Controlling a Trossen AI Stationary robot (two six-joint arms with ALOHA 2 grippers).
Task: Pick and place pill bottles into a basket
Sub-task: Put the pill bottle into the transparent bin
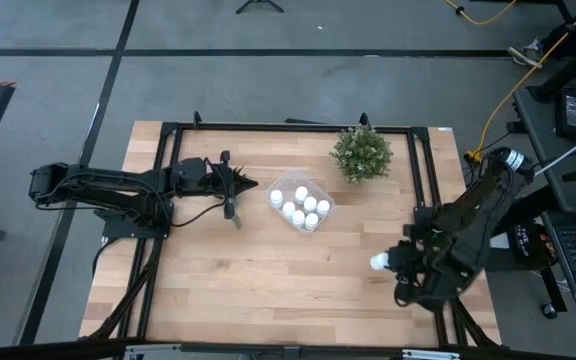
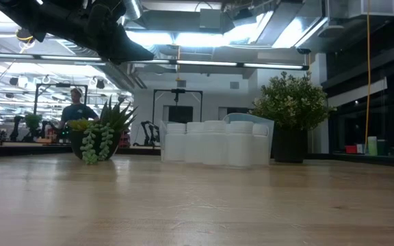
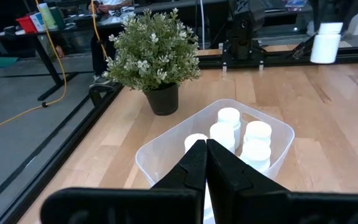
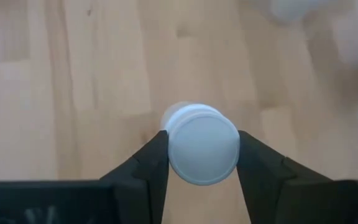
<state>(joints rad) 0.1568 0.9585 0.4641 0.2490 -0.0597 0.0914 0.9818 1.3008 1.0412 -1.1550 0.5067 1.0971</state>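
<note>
The clear basket [image 1: 290,182] stands mid-table with several white pill bottles [image 1: 303,208] upright in it; it also shows in the left wrist view [image 3: 160,162] and the low view [image 2: 252,126]. My left gripper [image 1: 251,184] is shut and empty, hovering just left of the basket and above its rim [image 3: 205,149]. My right gripper [image 1: 381,262] is shut on one white pill bottle [image 4: 201,146] near the table's right front, well apart from the basket. The same bottle shows far off in the left wrist view [image 3: 325,43]. My right gripper pinches the pill bottle by its round side [image 4: 174,143] between its two fingers, one on each side. The fingers come from above, pointing down. The bottle stands upright in the hold, its round end toward the wrist camera, and is lifted clear of the table.
A bushy potted plant [image 1: 362,152] stands at the far side, right of the basket. A small succulent in a pot [image 2: 101,137] stands under the left arm [image 1: 232,210]. Black frame rails run along the table's left and right sides. A person shows in the room behind.
</note>
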